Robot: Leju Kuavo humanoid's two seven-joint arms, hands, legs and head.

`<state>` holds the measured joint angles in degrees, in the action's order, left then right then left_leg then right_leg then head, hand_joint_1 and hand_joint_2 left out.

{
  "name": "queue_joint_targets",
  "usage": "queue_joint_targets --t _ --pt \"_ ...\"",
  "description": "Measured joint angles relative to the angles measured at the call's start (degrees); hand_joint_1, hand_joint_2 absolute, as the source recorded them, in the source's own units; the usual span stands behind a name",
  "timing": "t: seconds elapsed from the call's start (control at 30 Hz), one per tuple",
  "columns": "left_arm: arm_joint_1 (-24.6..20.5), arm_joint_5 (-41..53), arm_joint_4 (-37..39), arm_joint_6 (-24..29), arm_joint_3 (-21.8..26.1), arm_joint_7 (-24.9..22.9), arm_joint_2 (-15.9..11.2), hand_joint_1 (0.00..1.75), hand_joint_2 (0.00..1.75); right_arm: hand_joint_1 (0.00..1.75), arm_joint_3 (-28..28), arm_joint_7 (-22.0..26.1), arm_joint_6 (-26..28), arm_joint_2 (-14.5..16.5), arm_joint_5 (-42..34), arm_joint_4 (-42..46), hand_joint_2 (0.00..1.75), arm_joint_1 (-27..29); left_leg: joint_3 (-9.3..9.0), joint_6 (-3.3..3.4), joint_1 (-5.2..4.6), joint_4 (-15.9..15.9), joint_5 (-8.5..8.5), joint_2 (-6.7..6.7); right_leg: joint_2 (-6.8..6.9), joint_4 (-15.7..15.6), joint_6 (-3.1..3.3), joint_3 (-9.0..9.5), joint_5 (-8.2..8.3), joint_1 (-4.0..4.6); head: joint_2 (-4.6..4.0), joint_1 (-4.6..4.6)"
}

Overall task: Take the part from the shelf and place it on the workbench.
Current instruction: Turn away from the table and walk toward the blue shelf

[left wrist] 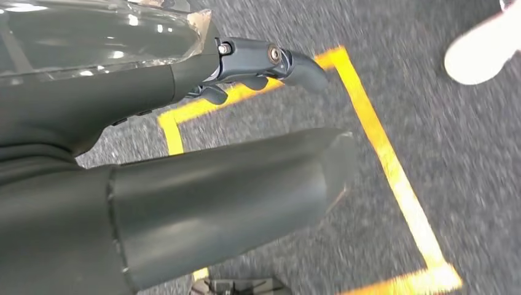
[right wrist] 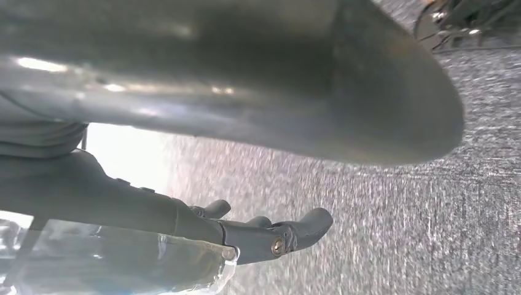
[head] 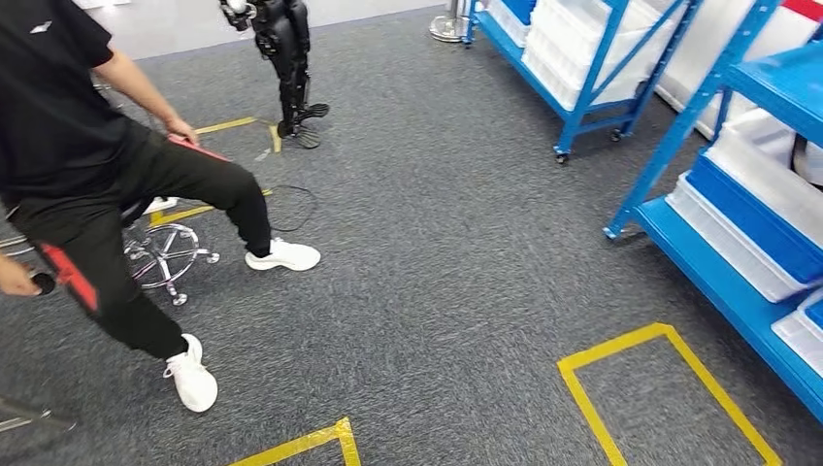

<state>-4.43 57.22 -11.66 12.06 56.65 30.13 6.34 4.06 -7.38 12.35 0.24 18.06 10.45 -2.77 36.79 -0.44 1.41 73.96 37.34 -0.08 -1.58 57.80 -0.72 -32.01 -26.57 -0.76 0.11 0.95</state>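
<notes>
Both hands (left wrist: 203, 141) (right wrist: 233, 178) empty, fingers (left wrist: 295, 64) apart.

No readable text, label, brand, number or sign appears on anything in these pictures.

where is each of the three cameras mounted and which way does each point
Head view: high on the robot, facing forward and down at grey carpet, a seated person, blue shelves on the right.
Left wrist view: behind the left hand, looking down at carpet and yellow floor tape; grey thumb and dark fingers show.
Right wrist view: behind the right hand, looking down at carpet.
Both wrist views share the carpet.
</notes>
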Motion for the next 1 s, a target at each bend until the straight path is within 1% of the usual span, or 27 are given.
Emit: queue_joint_targets --t 0.03,0.07,0.13,0.17,0.2,0.23,0.27,0.3,0.33,0.4,0.47,0.5,0.53,0.57,0.6,0.63,0.67,0.7,0.73,0.77,0.8,0.83,0.87,0.9,0.93,0.97,1.0 --pt "0.0 -0.1 0.0 -0.9 0.0 -0.2 0.0 0.0 0.0 0.0 0.2 0.7 -0.4 0.0 -0.5 0.0 0.0 0.1 -0.3 0.2 0.0 -1.2 -1.54 -0.13 -0.86 0.0 -0.01 0.11 0.0 0.1 0.0 -0.01" --pt "0.0 -0.2 0.0 -1.7 0.0 -0.5 0.0 0.0 0.0 0.0 0.4 1.4 -0.7 0.1 -0.9 0.0 0.0 0.1 -1.52 0.43 0.01 -4.4 -3.87 -0.55 -1.69 0.0 -0.02 0.25 -0.01 0.15 0.0 0.0" --pt "0.0 -0.2 0.0 -3.1 0.0 -1.3 -0.1 0.0 0.0 0.0 0.8 2.4 -1.4 0.3 -1.7 0.0 0.0 0.1 -4.53 0.84 0.09 -11.7 -7.6 -2.93 -3.19 0.2 -0.11 0.29 0.01 0.27 0.0 0.04" --pt "0.0 -0.1 0.0 -4.0 0.0 -1.6 -0.2 0.0 0.0 0.0 1.1 2.8 -1.7 0.4 -2.1 0.0 0.0 0.0 -5.46 0.93 0.05 -14.1 -8.43 -3.86 -3.82 0.2 -0.27 0.1 0.09 0.29 0.0 0.04" --pt "0.0 -0.1 0.0 -5.0 0.0 -1.9 -0.3 0.0 0.0 0.0 1.4 3.2 -2.1 0.5 -2.5 0.0 0.0 0.0 -5.82 1.01 -0.09 -15.1 -8.54 -4.4 -4.4 0.2 -0.55 -0.21 0.2 0.3 0.0 0.05" --pt "0.0 -0.1 0.0 -6.2 0.0 -2.1 -0.4 0.0 0.0 0.0 1.8 3.7 -2.4 0.5 -3.0 0.0 0.0 0.1 -5.84 1.1 -0.32 -15.3 -8.57 -4.05 -4.97 0.1 -0.92 -0.51 0.38 0.25 0.0 0.04" --pt "0.0 -0.1 0.0 -7.8 0.0 -2.6 -0.5 0.0 0.0 0.0 2.2 4.0 -2.9 0.6 -3.4 0.0 0.0 0.2 -5.92 1.45 -0.39 -15.6 -8.81 -3.37 -5.32 0.1 -1.33 -0.84 0.5 0.16 0.0 0.04" --pt "0.0 -0.1 0.0 -9.8 0.0 -3.3 -0.6 0.0 0.0 0.0 2.6 4.2 -3.3 0.6 -3.6 0.0 0.0 0.3 -6.08 1.87 -0.45 -16.1 -9.09 -2.77 -4.73 0.5 -1.58 -1.24 0.34 0.15 0.0 0.06" --pt "-0.1 0.0 0.0 -11.9 0.0 -4.3 -0.8 0.0 0.0 0.0 2.8 4.3 -3.8 0.7 -3.7 0.0 0.0 0.4 -6.24 2.32 -0.43 -16.5 -9.4 -2.02 -3.48 1.7 -1.61 -2.04 -0.31 0.16 0.0 0.15" --pt "0.1 0.3 0.0 -15.6 0.0 -6.7 -1.3 0.0 0.0 0.0 3.2 4.3 -4.4 0.8 -3.6 0.0 0.0 0.3 -6.4 2.86 -0.49 -17.1 -9.75 -0.38 -0.36 7.6 -1.28 -5.17 -3.08 0.15 0.0 0.32" --pt "0.4 0.5 0.0 -17.4 0.0 -8.6 -1.8 0.0 0.0 0.0 3.4 4.4 -4.8 0.9 -3.3 0.0 0.0 0.3 -6.24 2.94 -0.58 -17.1 -9.75 1.4 0.7 14.8 -1.39 -8.86 -5.78 -0.04 0.0 0.38" --pt "0.4 0.5 0.0 -17.8 0.0 -9.2 -2.0 0.0 0.0 0.0 3.5 4.4 -4.9 0.9 -3.3 0.0 0.0 0.4 -6.2 2.9 -0.59 -17.1 -9.72 2.22 0.86 16.4 -1.8 -9.58 -6.08 -0.22 0.0 0.38" --pt "0.4 0.5 0.0 -18.1 0.0 -9.6 -2.1 0.0 0.0 0.0 3.6 4.4 -5.0 0.9 -3.2 0.0 0.0 0.5 -6.19 2.81 -0.55 -17.1 -9.68 2.98 1.08 15.7 -2.39 -9.03 -5.5 -0.41 0.0 0.38" --pt "0.4 0.5 0.0 -18.5 0.0 -10.0 -2.2 0.0 0.0 0.0 3.7 4.4 -5.1 0.8 -3.2 0.0 0.0 0.5 -6.25 2.66 -0.48 -17.1 -9.6 3.66 1.54 12.6 -3.06 -7.22 -4.25 -0.67 0.0 0.38" --pt "0.4 0.6 0.0 -18.9 0.0 -10.6 -2.3 0.0 0.0 0.0 3.9 4.4 -5.1 0.9 -3.1 0.0 0.0 0.6 -6.42 2.39 -0.51 -17.0 -9.46 4.28 2.87 8.1 -3.67 -4.58 -2.79 -0.89 0.0 0.39" --pt "0.4 0.7 0.0 -19.5 0.0 -11.3 -2.5 0.0 0.0 0.0 4.0 4.4 -5.2 1.0 -3.0 0.0 0.0 0.5 -6.64 1.99 -0.62 -17.0 -9.22 4.88 4.53 4.1 -3.94 -2.22 -1.56 -0.88 0.0 0.44" --pt "0.5 0.9 0.0 -20.2 0.0 -12.1 -2.6 0.0 0.0 0.0 4.0 4.4 -5.3 1.1 -2.9 0.0 0.0 0.4 -6.94 1.54 -0.78 -16.9 -8.95 5.45 5.72 1.4 -3.77 -0.62 -0.78 -0.84 0.0 0.38" --pt "0.4 1.0 0.0 -20.9 0.0 -13.1 -2.7 0.0 0.0 0.0 4.1 4.4 -5.4 1.2 -2.8 0.0 0.0 0.3 -7.27 1.1 -0.93 -16.8 -8.68 6.03 6.53 0.1 -3.37 0.07 -0.46 -0.67 0.0 0.33" --pt "0.4 1.0 0.1 -21.6 0.0 -14.2 -2.8 0.0 0.0 0.0 4.1 4.3 -5.4 1.2 -2.7 0.0 0.0 0.2 -7.6 0.69 -0.94 -16.8 -8.43 6.65 6.26 0.1 -2.76 -0.04 -0.43 -0.42 0.0 0.27" --pt "0.3 1.0 0.1 -22.2 0.0 -15.3 -2.8 0.0 0.0 0.0 4.1 4.3 -5.5 1.2 -2.6 0.0 0.0 0.2 -7.93 0.33 -0.8 -16.9 -8.25 7.3 5.41 0.1 -2.17 -0.11 -0.43 -0.39 0.0 0.2" --pt "0.2 1.0 0.1 -22.8 0.0 -16.2 -2.8 0.0 0.0 0.0 4.2 4.2 -5.5 1.3 -2.5 0.0 0.0 0.2 -8.1 -0.04 -0.53 -16.6 -7.87 7.14 4.72 0.1 -1.71 -0.06 -0.38 -0.51 0.0 0.19" --pt "0.1 0.9 0.1 -23.1 0.1 -16.8 -2.8 0.0 0.0 0.0 4.2 4.2 -5.6 1.3 -2.4 0.0 0.0 0.2 -7.9 -0.33 -0.28 -15.7 -6.96 6.07 4.0 0.0 -1.18 0.09 -0.26 -0.64 0.0 0.15" --pt "0.1 1.0 0.1 -23.4 0.1 -17.1 -2.8 0.0 0.0 0.0 4.3 4.1 -5.6 1.3 -2.3 0.0 0.0 0.2 -7.12 -0.52 -0.07 -13.7 -5.45 4.44 3.33 0.0 -0.71 0.23 -0.11 -0.8 0.0 0.1" --pt "0.2 1.0 0.1 -23.6 0.1 -17.3 -2.7 0.0 0.0 0.0 4.3 4.1 -5.7 1.3 -2.2 0.0 0.0 0.2 -5.66 -0.62 0.07 -10.4 -3.41 2.45 2.63 0.0 -0.32 0.24 0.03 -0.82 0.0 0.02" --pt "0.3 1.0 0.2 -23.6 0.1 -17.4 -2.7 0.0 0.0 0.0 4.3 4.1 -5.8 1.3 -2.1 0.0 0.0 0.2 -3.79 -0.59 0.09 -6.4 -1.35 1.04 1.91 0.0 -0.03 0.17 0.1 -0.6 0.0 -0.02" --pt "0.4 1.0 0.2 -23.5 0.1 -17.4 -2.6 0.0 0.0 0.0 4.4 4.1 -5.9 1.3 -2.0 0.0 0.0 0.2 -1.96 -0.54 0.09 -2.9 0.05 0.38 1.11 0.0 0.11 0.14 0.13 -0.37 0.0 -0.03" --pt "0.5 1.0 0.2 -23.4 0.1 -17.4 -2.6 0.0 0.0 0.0 4.4 4.2 -5.9 1.3 -2.0 0.0 0.0 0.2 -0.67 -0.44 0.09 -0.8 0.35 0.09 0.26 0.0 0.17 0.15 0.15 -0.15 0.0 -0.03"
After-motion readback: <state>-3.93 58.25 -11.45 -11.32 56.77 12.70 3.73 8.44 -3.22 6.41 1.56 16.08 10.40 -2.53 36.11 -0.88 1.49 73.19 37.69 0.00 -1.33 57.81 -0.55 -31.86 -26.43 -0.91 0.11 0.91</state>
